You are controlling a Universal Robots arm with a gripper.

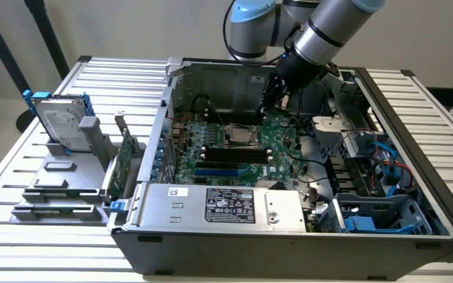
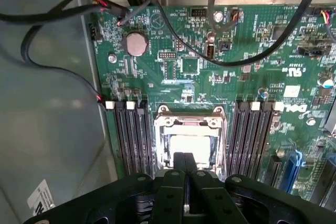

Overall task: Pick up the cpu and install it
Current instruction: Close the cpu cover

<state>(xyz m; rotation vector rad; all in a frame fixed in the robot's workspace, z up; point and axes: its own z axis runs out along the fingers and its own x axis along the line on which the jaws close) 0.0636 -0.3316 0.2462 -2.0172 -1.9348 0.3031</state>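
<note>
Cpu point(image 2: 189, 141) appears seated in motherboard socket point(image 2: 186, 121); gripper point(image 2: 184, 160) clenched, empty, poised close over it. Latching not discernible.

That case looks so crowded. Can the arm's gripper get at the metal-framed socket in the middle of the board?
Probably yes: the gripper hangs right over the socket, and the cables run clear of it, beyond the frame.

You've got matt black jaws, prob. plastic; cpu point(image 2: 188, 145) top reads as bright bare metal, mobo point(image 2: 152, 74) glossy green, case point(image 1: 289, 254) dull grey sheet metal, desk point(image 1: 53, 250) ribbed pale metal.
</note>
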